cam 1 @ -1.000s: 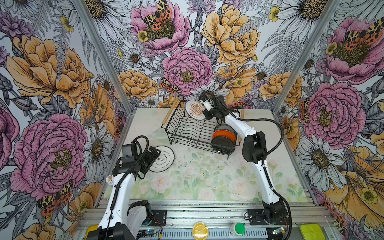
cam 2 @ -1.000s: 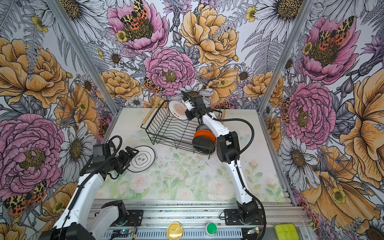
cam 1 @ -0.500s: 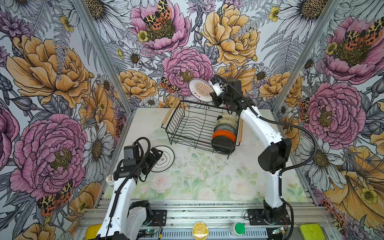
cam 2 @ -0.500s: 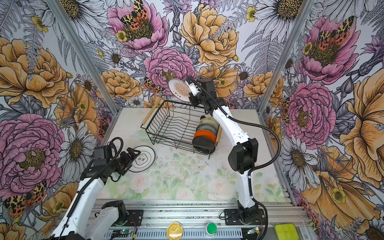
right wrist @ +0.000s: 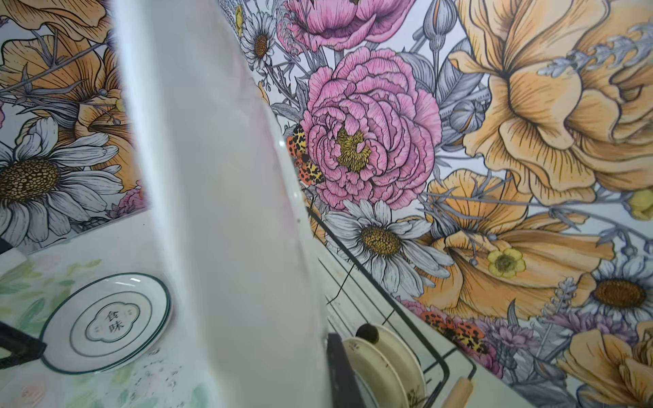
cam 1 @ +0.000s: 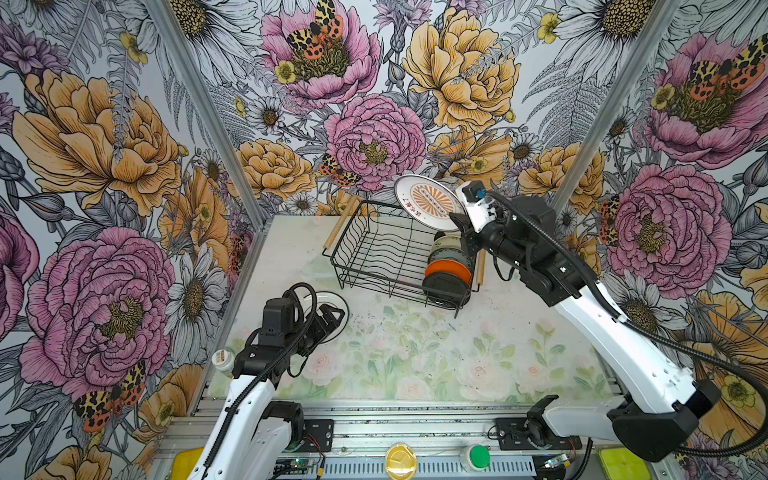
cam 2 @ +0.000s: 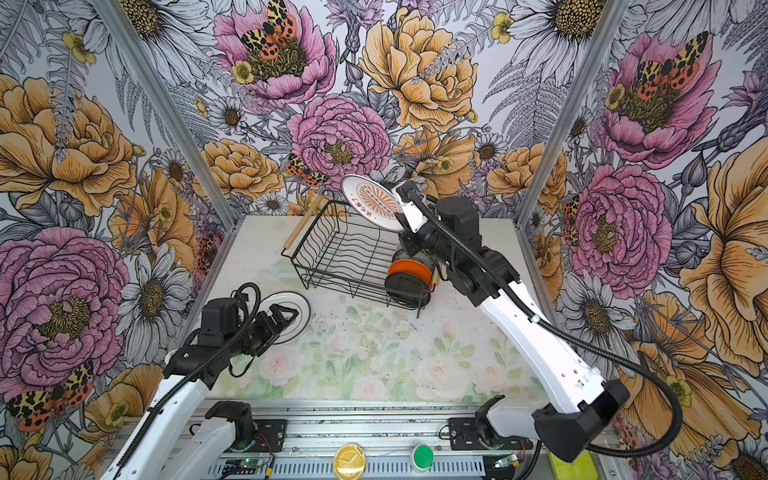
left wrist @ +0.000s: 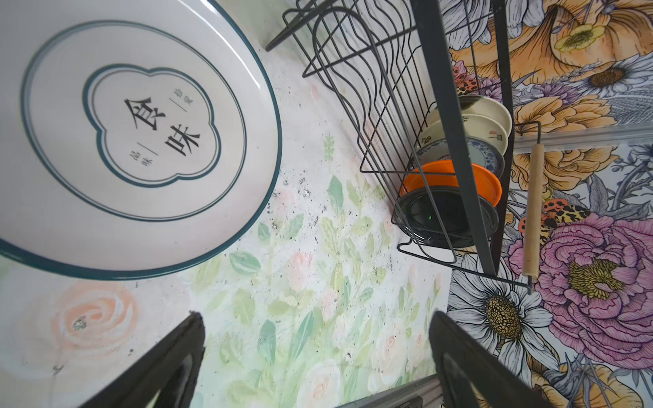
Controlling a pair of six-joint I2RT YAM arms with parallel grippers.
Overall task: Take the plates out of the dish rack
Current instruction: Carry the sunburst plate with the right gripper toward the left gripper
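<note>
My right gripper (cam 1: 456, 219) pinches the rim of a glossy white sunburst plate (cam 1: 424, 200), tilted face-left above the black wire dish rack (cam 1: 374, 253), whose length runs left to right. My left gripper (cam 1: 330, 316) gapes wide near a flat teal-rimmed plate (left wrist: 141, 141).

A robot test cell: floral-printed walls (cam 1: 104, 145), aluminium base rail (cam 1: 395, 428).

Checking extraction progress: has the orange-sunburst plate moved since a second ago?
Yes. The sunburst plate, shut in the right tool, has risen out of the dish rack and hangs above its far rim.
</note>
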